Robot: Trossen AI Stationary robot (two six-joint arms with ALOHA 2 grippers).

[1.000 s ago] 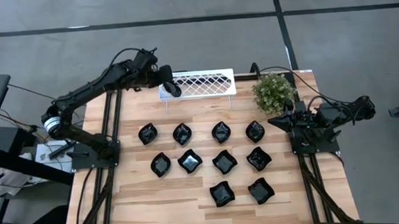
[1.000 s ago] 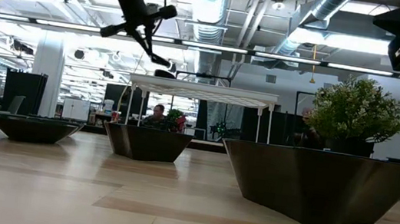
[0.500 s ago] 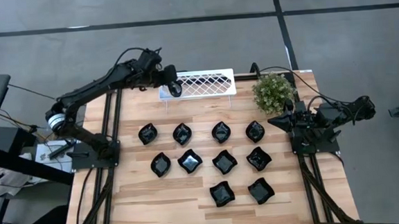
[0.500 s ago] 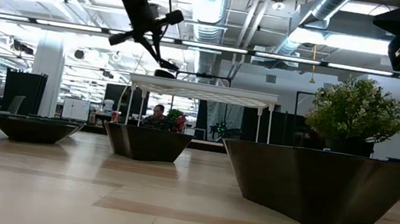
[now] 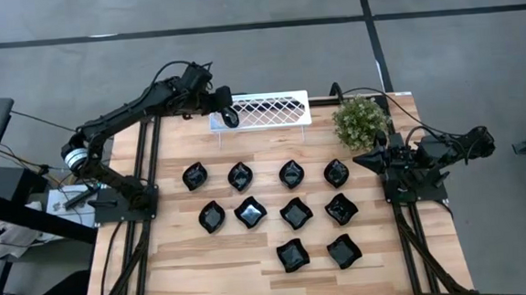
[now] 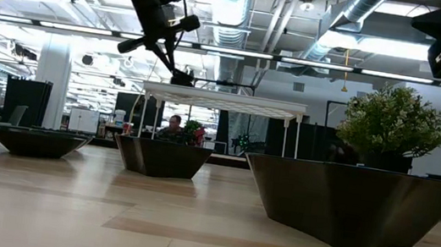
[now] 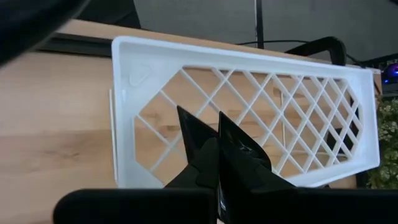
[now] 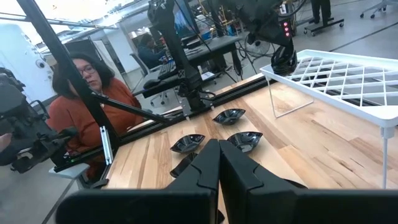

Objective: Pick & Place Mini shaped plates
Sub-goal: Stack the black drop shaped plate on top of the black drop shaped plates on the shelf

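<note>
High view: left gripper (image 5: 218, 107), shut and empty, is being held over rack (image 5: 270, 109) w/ right gripper (image 5: 366, 160) shut.

Left gripper (image 5: 230, 118) raised, apparently closed (right gripper (image 5: 363, 160) parked, closed).

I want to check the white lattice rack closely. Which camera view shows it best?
The left wrist view shows the white lattice rack best: it fills the picture and most lattice openings are clear. The high view shows it whole but small, at the table's far edge. The low view shows it edge-on, on thin legs. The right wrist view shows one end.
</note>
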